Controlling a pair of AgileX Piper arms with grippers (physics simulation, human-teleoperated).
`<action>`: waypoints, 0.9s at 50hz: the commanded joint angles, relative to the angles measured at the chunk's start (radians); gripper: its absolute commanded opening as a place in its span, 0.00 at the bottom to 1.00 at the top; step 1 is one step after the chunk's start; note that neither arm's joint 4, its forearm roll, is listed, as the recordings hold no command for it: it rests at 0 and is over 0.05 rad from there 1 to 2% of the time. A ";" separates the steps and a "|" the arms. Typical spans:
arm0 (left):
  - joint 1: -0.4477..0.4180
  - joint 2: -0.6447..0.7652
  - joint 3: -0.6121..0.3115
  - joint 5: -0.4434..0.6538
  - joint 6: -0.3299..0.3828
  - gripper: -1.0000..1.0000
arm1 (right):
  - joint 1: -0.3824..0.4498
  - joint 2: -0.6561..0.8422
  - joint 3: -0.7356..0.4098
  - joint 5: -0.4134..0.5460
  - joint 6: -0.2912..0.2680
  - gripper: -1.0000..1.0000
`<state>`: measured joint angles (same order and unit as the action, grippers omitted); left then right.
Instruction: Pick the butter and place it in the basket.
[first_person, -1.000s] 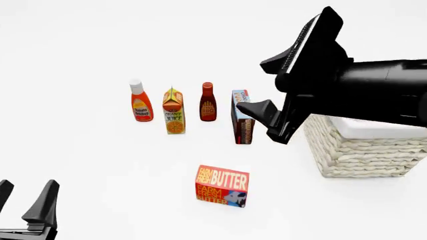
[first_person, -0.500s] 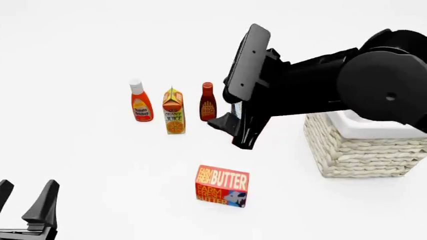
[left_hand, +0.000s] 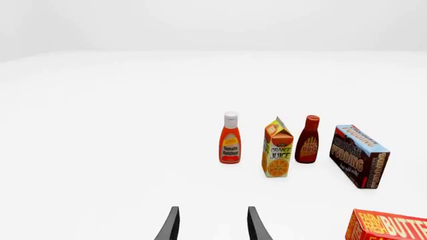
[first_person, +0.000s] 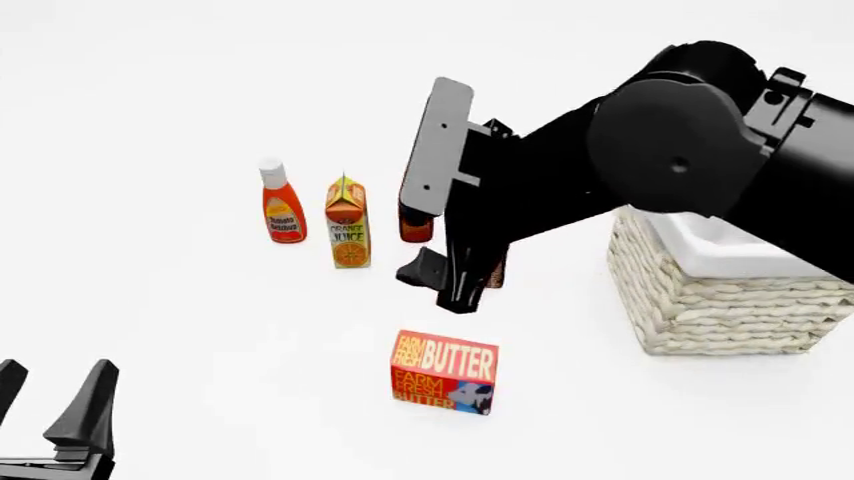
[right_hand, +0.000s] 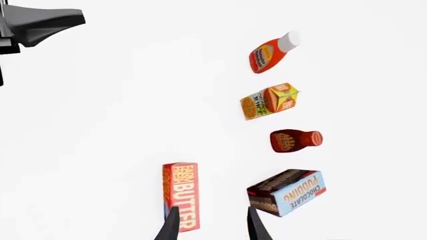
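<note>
The butter, a red-orange box with yellow lettering, stands on the white table in front of the row of groceries. It also shows in the right wrist view and at the edge of the left wrist view. My right gripper is open and empty. It hangs above and just behind the butter and points down at it. The cream wicker basket with a white liner stands at the right, partly hidden by my right arm. My left gripper is open and empty at the near left.
Behind the butter stand a ketchup bottle, an orange juice carton, a BBQ sauce bottle and a chocolate pudding box. In the front view my right arm hides most of the last two.
My right arm has swung left from over the basket and come down. The gripper now hangs just behind the butter. The left arm has not moved.
</note>
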<state>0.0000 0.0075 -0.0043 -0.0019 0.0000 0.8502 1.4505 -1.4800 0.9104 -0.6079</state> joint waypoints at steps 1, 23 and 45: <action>0.000 0.000 0.000 0.000 0.000 1.00 | 0.015 0.058 -0.051 0.081 0.010 1.00; 0.000 0.000 0.000 0.000 0.000 1.00 | -0.001 0.145 -0.170 0.185 0.035 1.00; 0.000 0.000 0.000 0.000 0.000 1.00 | -0.024 0.268 -0.214 0.217 0.012 1.00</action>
<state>0.0000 0.0075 -0.0043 -0.0019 0.0000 0.8457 1.6761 -1.6755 1.1169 -0.5829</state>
